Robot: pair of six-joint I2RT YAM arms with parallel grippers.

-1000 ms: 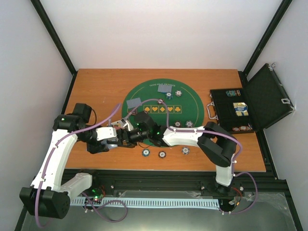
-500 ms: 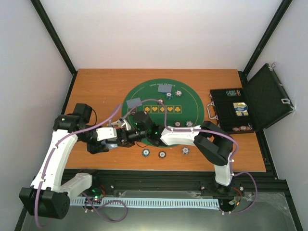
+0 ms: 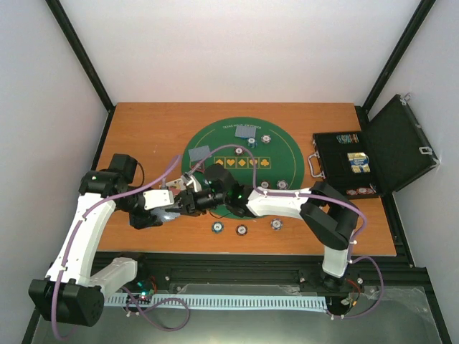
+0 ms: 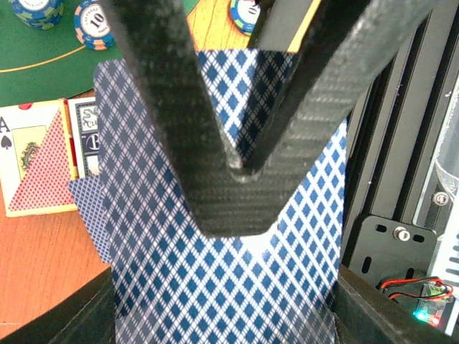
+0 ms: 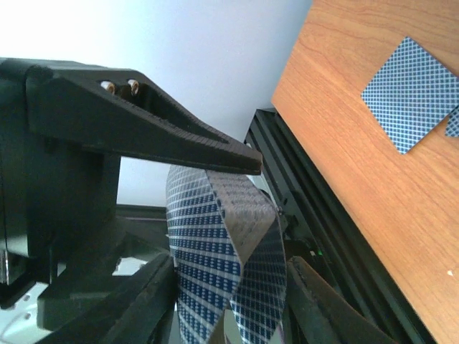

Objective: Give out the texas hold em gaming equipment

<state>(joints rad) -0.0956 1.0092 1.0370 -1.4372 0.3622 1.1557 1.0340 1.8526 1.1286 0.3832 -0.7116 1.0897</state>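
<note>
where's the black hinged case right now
In the top view, the open black hinged case sits at the wooden table's right edge, just right of the round green felt mat.

"Can you read the chips [image 3: 242, 230] from above?"
"Too small. In the left wrist view the card [image 4: 215, 287] runs off the bottom, and the right fingers [image 4: 172, 107] cover its middle."
"And the ace [image 4: 29, 165]?"
"Cut by the left edge."

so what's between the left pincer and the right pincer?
Blue diamond-backed playing cards: pinched by the left pincer, bowed between the fingers of the right pincer. The right wrist view shows it.
</note>
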